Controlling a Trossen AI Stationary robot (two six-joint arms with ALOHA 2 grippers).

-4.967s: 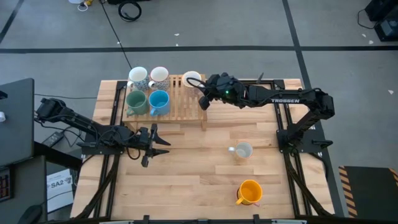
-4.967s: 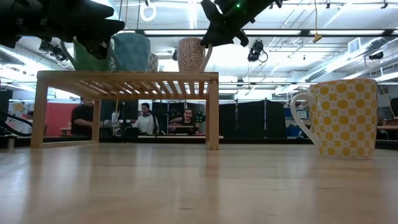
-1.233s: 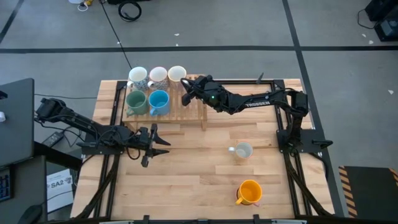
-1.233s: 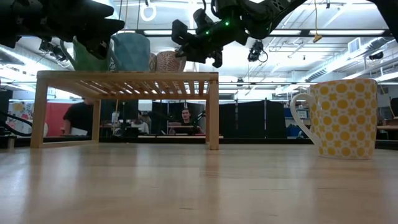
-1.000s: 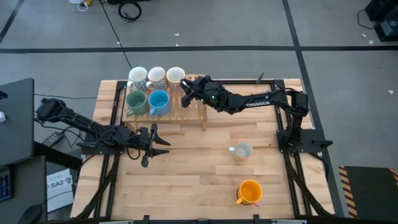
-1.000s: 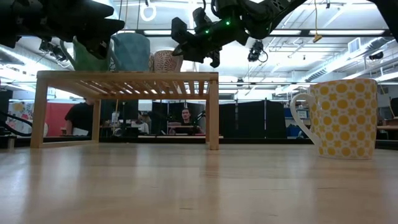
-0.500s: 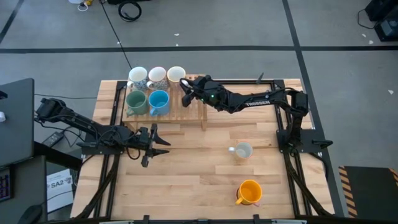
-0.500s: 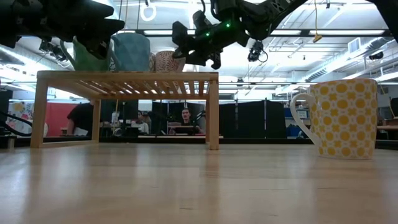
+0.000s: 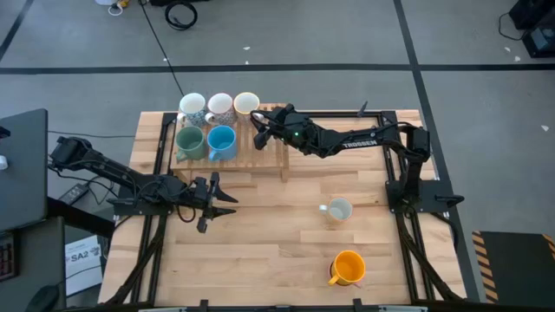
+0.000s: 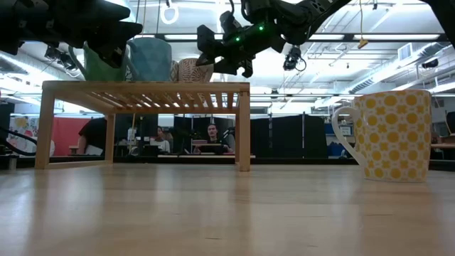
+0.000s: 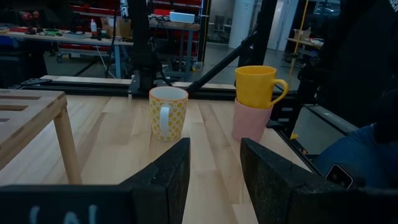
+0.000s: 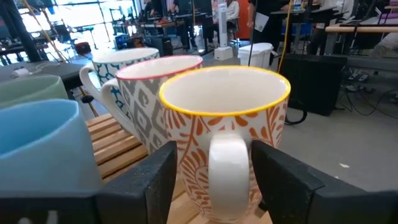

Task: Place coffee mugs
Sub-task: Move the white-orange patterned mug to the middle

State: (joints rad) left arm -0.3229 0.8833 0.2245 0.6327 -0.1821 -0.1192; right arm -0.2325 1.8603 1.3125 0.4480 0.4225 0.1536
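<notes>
Orange-patterned mug (image 12: 224, 118) sits on the rack (image 9: 260, 147); right gripper (image 12: 214, 186), fingers spread, should retreat straight back, avoiding the handle; left gripper (image 11: 214, 171) waits, parted.

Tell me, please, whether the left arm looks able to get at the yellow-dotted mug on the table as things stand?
Probably yes. The left pincer hangs empty and open over bare table, and the dotted mug stands alone to its right with nothing between them. The right pincer is away at the rack.
</notes>
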